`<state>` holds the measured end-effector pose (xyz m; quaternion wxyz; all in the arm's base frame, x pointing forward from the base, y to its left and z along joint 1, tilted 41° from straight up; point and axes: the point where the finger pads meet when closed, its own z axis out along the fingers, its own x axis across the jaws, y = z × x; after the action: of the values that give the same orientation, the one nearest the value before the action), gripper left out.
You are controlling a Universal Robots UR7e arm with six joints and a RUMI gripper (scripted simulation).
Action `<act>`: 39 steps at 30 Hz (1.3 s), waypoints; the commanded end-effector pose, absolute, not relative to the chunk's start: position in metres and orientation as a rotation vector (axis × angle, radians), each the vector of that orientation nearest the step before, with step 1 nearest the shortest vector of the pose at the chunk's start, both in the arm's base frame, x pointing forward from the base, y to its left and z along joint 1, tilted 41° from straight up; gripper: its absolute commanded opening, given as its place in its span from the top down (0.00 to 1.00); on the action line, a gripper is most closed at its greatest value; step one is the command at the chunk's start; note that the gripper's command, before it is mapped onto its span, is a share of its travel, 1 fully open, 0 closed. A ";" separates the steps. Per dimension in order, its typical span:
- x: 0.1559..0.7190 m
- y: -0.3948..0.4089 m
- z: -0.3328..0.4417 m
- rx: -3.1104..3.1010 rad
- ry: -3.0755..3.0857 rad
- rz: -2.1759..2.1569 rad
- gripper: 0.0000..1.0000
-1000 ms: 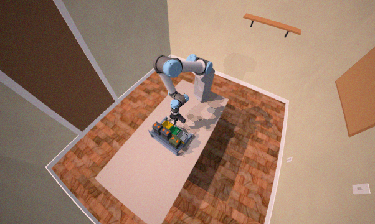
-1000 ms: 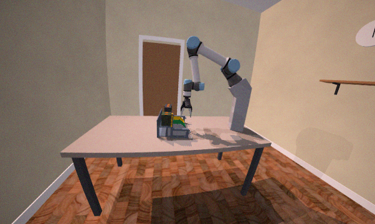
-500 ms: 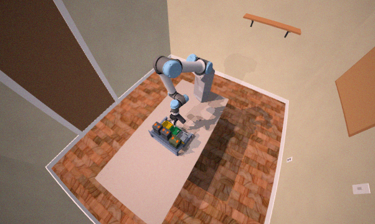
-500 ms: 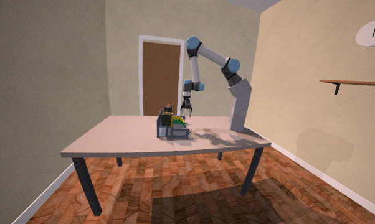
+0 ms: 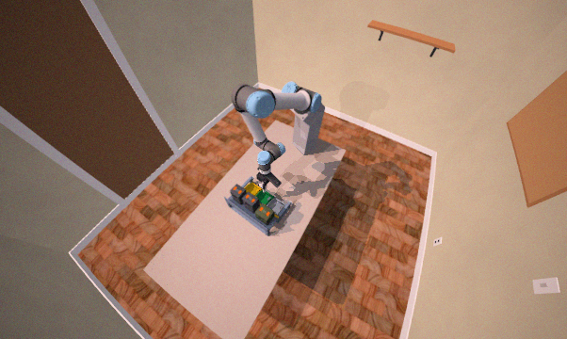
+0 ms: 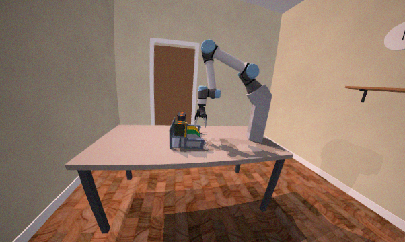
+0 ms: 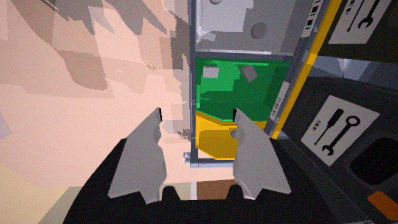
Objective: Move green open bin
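The green open bin (image 7: 239,89) sits in the low shelf rack (image 5: 257,206), between a grey bin (image 7: 240,25) and a yellow bin (image 7: 219,136). Two small grey parts lie in the green bin. It also shows in the top view (image 5: 266,197) and the exterior view (image 6: 193,132). My gripper (image 7: 197,108) is open and empty, above the yellow bin's front edge and the rack's rim, a little short of the green bin. In the exterior view the gripper (image 6: 201,120) hangs just above the rack (image 6: 186,138).
Dark toolboxes with orange latches (image 5: 251,201) and tool labels (image 7: 336,129) fill the rack's upper level beside the bins. The arm's grey pedestal (image 5: 308,132) stands at the table's far end. The table (image 5: 227,245) stretches wide past the rack.
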<state>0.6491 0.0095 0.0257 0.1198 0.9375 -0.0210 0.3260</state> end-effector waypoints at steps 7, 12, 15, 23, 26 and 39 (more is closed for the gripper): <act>0.652 0.010 0.025 2.739 -0.059 0.957 0.42; 0.654 0.008 0.023 2.738 -0.059 0.958 0.42; 0.656 0.007 0.021 2.738 -0.060 0.958 0.42; 0.662 0.005 0.014 2.738 -0.060 0.958 0.42; 0.666 0.004 0.009 2.738 -0.060 0.958 0.42; 0.680 -0.002 -0.008 2.738 -0.061 0.958 0.42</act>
<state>0.6729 0.0005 -0.0026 0.1197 0.9376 -0.0209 0.3257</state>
